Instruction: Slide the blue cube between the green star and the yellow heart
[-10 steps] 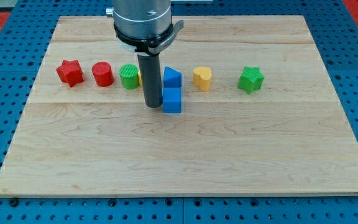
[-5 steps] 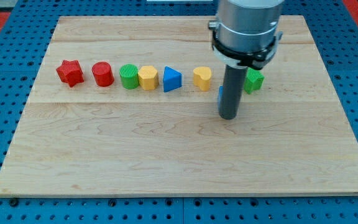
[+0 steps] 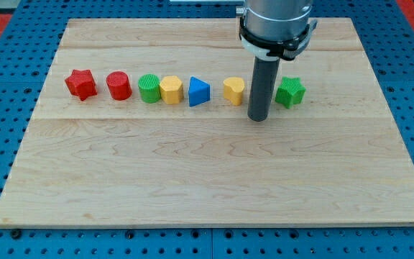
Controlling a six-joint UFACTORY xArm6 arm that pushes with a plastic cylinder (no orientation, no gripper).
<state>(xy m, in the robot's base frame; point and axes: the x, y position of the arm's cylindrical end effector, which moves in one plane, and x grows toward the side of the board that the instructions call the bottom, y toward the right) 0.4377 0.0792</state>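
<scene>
The arm comes straight down from the far edge of the pale wooden surface [image 3: 192, 187], its grey metal collar up top and the dark rod upright below it. My tip [image 3: 259, 119] is planted in the gap between the yellow heart block [image 3: 233, 90] on its left and the green star block [image 3: 290, 92] on its right, just near of their line. The tool is one plain rod, pinching nothing. The blue cube does not show; the rod covers that gap. Counting the row from the left: red star block [image 3: 81, 83], red cylinder block [image 3: 119, 85], green cylinder block [image 3: 149, 88], yellow rounded block [image 3: 170, 91], blue triangular block [image 3: 199, 92]. That makes two red, two green, two yellow and one blue: seven in sight.
</scene>
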